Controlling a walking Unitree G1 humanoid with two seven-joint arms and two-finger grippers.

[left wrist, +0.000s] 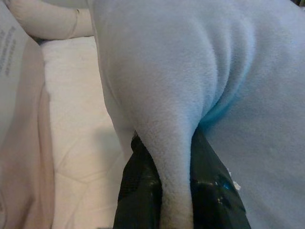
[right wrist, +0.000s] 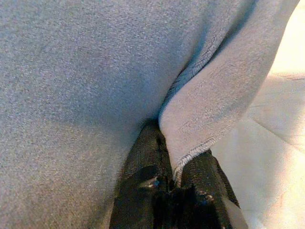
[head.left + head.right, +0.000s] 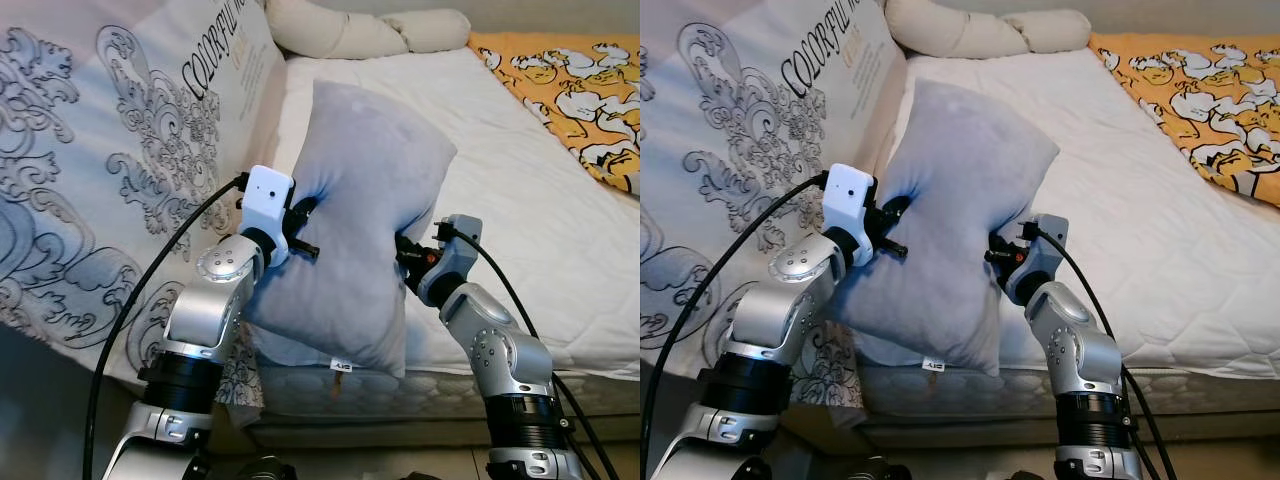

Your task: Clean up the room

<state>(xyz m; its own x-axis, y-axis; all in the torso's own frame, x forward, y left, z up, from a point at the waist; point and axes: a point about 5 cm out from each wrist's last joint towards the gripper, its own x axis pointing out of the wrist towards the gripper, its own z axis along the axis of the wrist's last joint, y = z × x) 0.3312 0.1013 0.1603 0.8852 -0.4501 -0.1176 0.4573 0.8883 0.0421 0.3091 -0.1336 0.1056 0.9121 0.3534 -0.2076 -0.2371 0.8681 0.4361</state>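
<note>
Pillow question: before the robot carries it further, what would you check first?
1. Left gripper pinching a fold of the pillow: ok.
2. Right gripper pinching the pillow's seamed edge: ok, though only a thin edge.
3. Pillow lifted off the mattress: cannot tell; its lower end hangs past the bed's front edge.
4. Bare white mattress ahead for setting it down: ok.
5. Orange blanket away from the pillow: ok.

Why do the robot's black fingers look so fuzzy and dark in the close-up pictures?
Left wrist view: the left gripper pinches a fold of the pillow very near the lens, so its fingers blur and sit in shadow. Right wrist view: the same for the right gripper. Left eye view: evenly lit and sharp.
</note>
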